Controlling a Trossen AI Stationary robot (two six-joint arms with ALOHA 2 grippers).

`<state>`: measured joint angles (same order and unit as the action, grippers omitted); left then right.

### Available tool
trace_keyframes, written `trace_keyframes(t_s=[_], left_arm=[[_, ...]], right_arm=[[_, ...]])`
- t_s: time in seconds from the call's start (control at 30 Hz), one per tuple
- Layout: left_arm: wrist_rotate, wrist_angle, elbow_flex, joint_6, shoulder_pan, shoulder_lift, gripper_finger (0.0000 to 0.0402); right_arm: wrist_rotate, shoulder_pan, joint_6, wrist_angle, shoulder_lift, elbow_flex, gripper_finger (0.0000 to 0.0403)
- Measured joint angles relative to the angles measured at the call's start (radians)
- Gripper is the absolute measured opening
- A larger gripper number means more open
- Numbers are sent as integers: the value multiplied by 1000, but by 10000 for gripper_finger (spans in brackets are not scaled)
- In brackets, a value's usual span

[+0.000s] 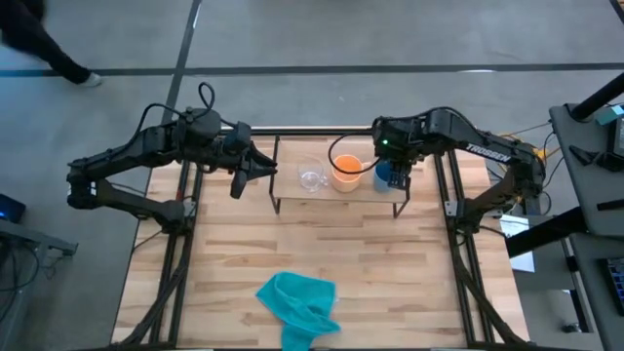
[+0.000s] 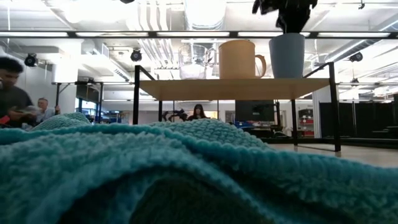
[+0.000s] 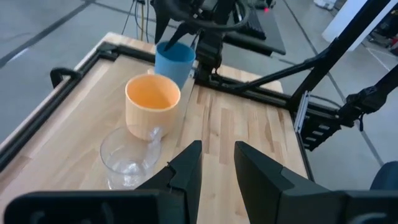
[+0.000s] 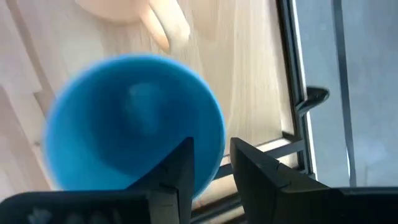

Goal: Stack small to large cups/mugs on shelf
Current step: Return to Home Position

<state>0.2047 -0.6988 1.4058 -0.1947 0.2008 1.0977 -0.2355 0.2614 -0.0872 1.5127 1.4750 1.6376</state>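
Observation:
The shelf (image 1: 292, 198) (image 2: 236, 88) stands at the table's far middle. Three vessels stand upright on it in a row: the clear glass cup (image 1: 310, 179) (image 3: 127, 163) on the left, the orange mug (image 1: 346, 173) (image 3: 152, 106) in the middle, and the blue cup (image 1: 388, 175) (image 2: 287, 55) (image 4: 134, 121) on the right. My right gripper (image 1: 395, 168) (image 4: 211, 149) is over the blue cup, at its rim. My left gripper (image 1: 237, 183) (image 3: 217, 152) hovers open, left of the shelf, pointing toward the cups. My right gripper comes at the blue cup from above, pointing down. One finger (image 4: 177, 171) is inside the cup and the other is outside, with the rim (image 4: 216, 146) on the cup's right side between them. The cup stands upright with its base on the shelf (image 2: 287, 76).
A crumpled teal cloth (image 1: 300, 304) (image 2: 186, 168) lies at the table's near middle and fills the lower part of the low view. Black frame rails run along the table's left and right sides (image 1: 180, 253). People stand in the room beyond (image 2: 12, 87).

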Motion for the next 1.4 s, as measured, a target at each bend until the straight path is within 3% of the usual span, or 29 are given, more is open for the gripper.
trace_keyframes(t_s=[0.4,0.7,1.03,1.4], left_arm=[[0,14,90,-33,0,-48,81],[0,7,58,-43,0,-114,81],[0,0,44,-36,0,-128,81],[27,-51,32,-46,0,-268,81]], right_arm=[[13,-62,78,9,-2,427,85],[9,-73,362,-9,-3,700,77],[11,-128,368,-13,-46,701,89],[-4,-227,388,17,-102,657,75]])
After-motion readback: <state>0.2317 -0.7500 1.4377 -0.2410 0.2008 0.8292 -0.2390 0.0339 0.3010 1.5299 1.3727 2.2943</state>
